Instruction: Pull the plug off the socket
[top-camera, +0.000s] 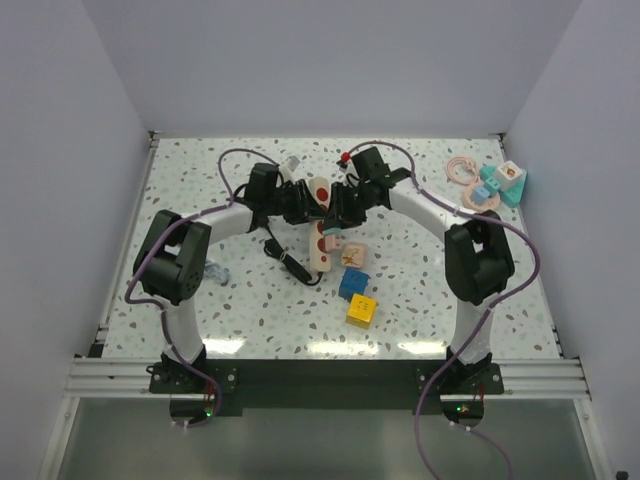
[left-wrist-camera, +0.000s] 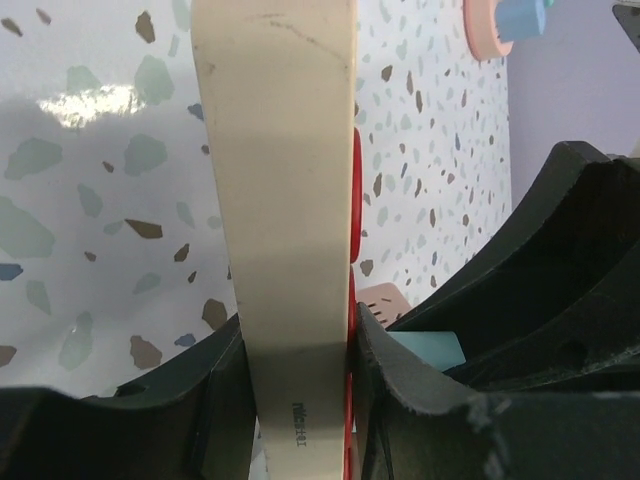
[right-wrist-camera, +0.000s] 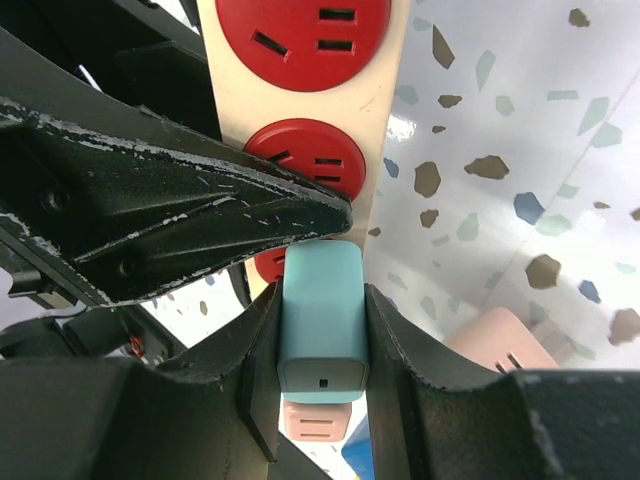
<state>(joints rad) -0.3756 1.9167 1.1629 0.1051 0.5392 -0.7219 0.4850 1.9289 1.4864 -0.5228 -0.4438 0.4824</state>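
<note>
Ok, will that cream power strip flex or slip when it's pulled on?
Probably stiff: the power strip looks like a straight, hard plastic bar. Its smooth sides could slip, though the left gripper clamps it front and back.

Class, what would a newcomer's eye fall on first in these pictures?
Both arms meet mid-table over the cream socket strip with red outlets. The left end effector clamps it, and the right end effector grips a teal plug on its face.

Bright overhead light, mild glare.
</note>
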